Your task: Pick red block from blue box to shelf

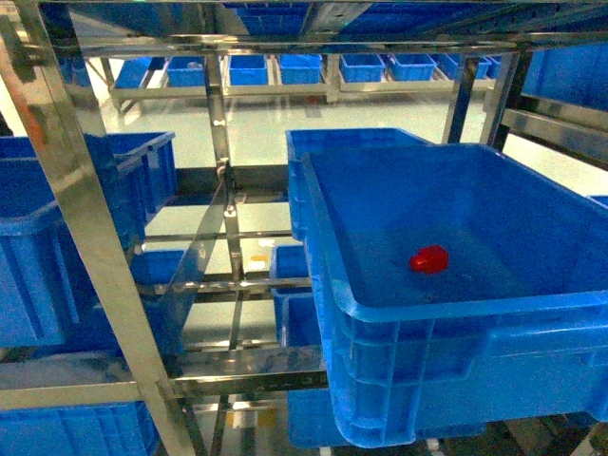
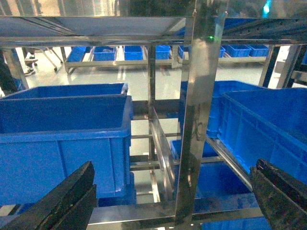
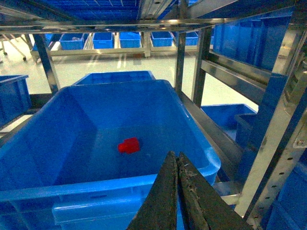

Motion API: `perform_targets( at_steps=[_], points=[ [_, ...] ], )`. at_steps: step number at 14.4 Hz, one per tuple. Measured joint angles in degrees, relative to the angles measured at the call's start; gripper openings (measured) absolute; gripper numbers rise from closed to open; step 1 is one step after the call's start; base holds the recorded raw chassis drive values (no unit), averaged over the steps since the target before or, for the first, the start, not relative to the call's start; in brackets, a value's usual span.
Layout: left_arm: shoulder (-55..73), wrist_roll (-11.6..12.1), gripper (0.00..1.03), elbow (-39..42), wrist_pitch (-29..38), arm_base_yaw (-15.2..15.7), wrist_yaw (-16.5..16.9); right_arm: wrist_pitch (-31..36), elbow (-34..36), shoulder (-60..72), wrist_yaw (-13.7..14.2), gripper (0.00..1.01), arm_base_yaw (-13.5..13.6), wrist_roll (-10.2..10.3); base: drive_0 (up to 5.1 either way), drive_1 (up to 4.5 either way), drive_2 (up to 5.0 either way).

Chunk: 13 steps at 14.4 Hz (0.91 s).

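Red block (image 1: 428,258): glossy, rounded | blue box (image 1: 456,313): smooth plastic | left gripper (image 2: 168,201) apart | right gripper (image 3: 176,191) together

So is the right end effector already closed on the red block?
No, the right end effector is shut with nothing in it, in front of the near rim of the blue box, while the red block lies apart on the box floor.

Readable text: none in any of the three views.
Blue crates (image 1: 475,285): plain walls, no label or number legible.
Steel rack posts (image 2: 199,120): bare metal, no markings that can be read.
Red block (image 3: 129,145): no lettering visible.
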<state>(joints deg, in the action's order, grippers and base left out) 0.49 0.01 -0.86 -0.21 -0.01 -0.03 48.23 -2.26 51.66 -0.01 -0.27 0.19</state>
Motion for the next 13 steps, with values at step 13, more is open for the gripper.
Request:
perform_targets(
  at_steps=[13],
  points=[
    [0.0, 0.0, 0.98, 0.0, 0.0, 0.0, 0.0, -31.4, 1.6, -35.0, 0.0, 0.02, 0.0, 0.0, 0.0, 0.0, 0.0]
  ],
)
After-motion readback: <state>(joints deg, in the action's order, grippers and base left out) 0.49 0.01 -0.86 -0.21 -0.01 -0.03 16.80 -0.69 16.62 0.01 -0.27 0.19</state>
